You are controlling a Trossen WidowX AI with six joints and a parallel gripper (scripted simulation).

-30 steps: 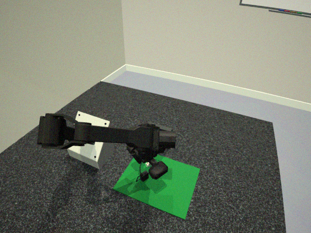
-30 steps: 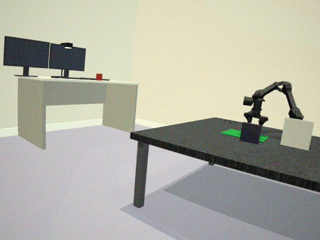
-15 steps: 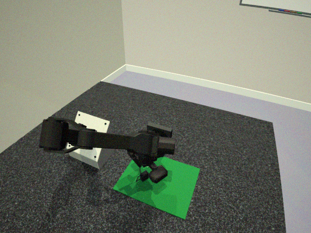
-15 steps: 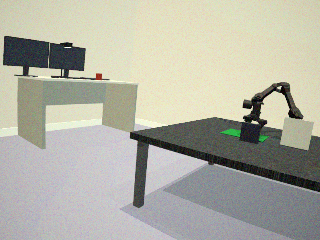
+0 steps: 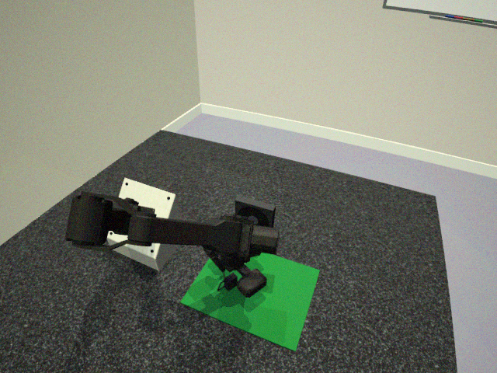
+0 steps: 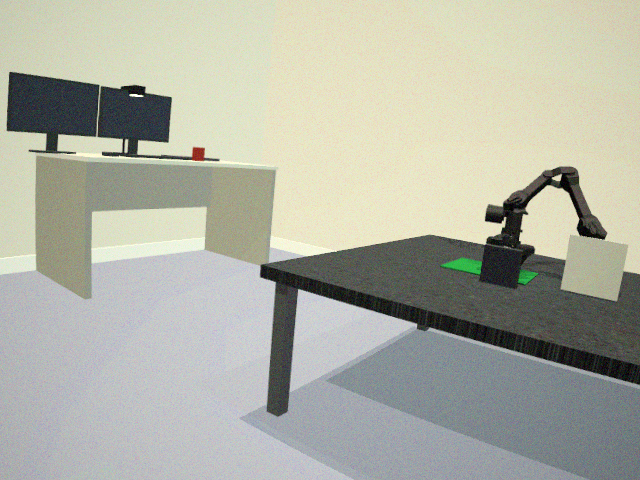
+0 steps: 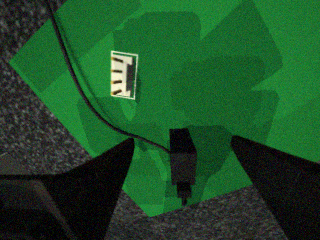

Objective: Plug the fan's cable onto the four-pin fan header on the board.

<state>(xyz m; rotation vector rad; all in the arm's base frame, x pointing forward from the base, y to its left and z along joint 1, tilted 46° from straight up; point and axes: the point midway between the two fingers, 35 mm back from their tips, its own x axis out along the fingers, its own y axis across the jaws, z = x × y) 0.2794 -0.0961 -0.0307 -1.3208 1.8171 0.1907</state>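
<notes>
So the gripper (image 5: pixel 241 284) (image 7: pixel 181 141)'s wide open, nothing grabbed, black fan plug (image 7: pixel 183 157) between its fingers, no readable labels anywhere.

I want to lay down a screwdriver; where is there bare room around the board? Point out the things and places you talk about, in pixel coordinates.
Right of the board (image 5: pixel 303 308) in the top view, towards the table's (image 5: pixel 381 260) far edge. It's crowded between the fan (image 5: pixel 241 205) and board, under the arm (image 5: pixel 176 231).
</notes>
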